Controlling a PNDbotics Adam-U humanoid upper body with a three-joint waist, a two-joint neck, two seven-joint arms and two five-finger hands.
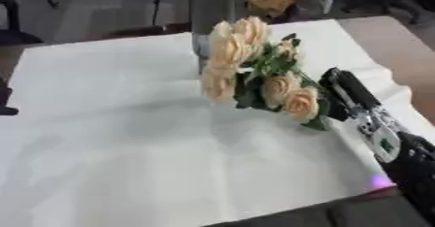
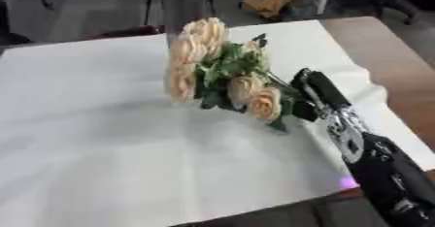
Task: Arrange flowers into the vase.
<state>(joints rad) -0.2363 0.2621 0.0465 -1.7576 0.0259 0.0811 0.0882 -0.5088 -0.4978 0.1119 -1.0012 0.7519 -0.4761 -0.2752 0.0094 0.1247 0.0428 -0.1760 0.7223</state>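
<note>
Left eye view: right robot hand [image 1: 346,95], fingers closed around the stems, holds the bouquet [image 1: 255,71] off the worktop [image 1: 119,138] near its far edge, just beside the clear vase [image 1: 210,15]. Judgement: turn stems downward over the rim before lowering. Right eye view shows more forearm.

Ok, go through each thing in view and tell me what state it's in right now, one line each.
Bouquet of peach roses: lifted off the table, tilted, blooms pointing toward the vase, not yet in it.
Glass vase: upright at the far side of the table, no flowers inside.
Right robot hand: shut on the bouquet's stem end.
Left robot hand: partly in view at the left edge.
White tablecloth: spread over the table, creased near the right edge.
</note>
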